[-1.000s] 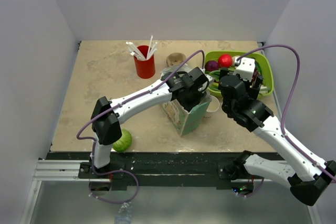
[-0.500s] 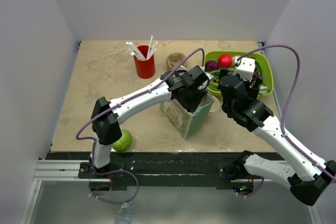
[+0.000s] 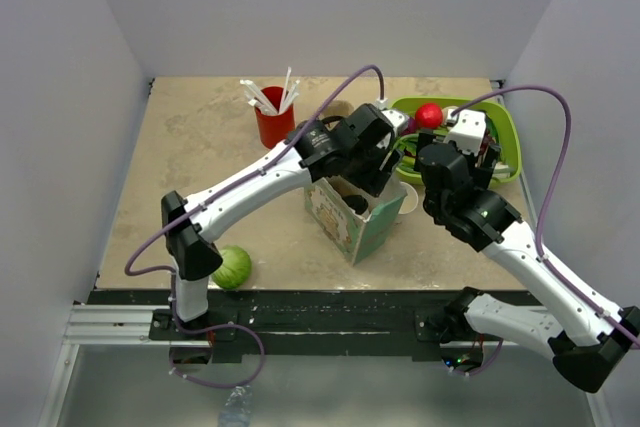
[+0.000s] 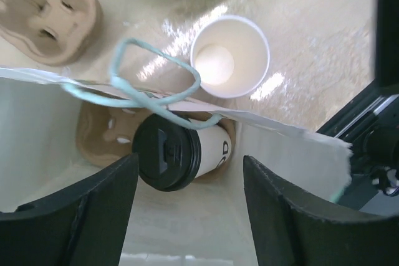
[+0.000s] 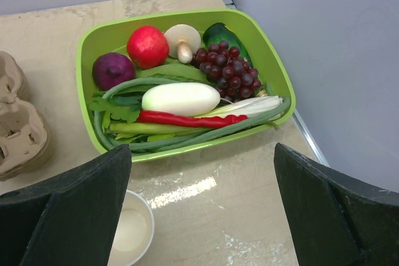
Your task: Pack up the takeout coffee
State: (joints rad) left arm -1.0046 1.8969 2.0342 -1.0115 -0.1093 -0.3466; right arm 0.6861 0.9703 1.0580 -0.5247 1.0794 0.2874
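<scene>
The takeout coffee, a white paper cup with a black lid, leans tilted inside the open paper bag, resting in a brown cardboard carrier at the bag's bottom. My left gripper hangs above the bag's mouth, open, with nothing between its fingers and clear of the cup. From above, the bag stands at the table's middle with the left gripper over its far rim. My right gripper is open and empty, hovering in front of the green tray.
A lidless white paper cup stands just right of the bag. A green tray of vegetables and fruit sits at the back right. A second cardboard carrier, a red cup with straws and a green ball are nearby.
My left gripper has opened, letting go of the coffee, and lifted up out of the bag toward the back. The right arm has not moved.
</scene>
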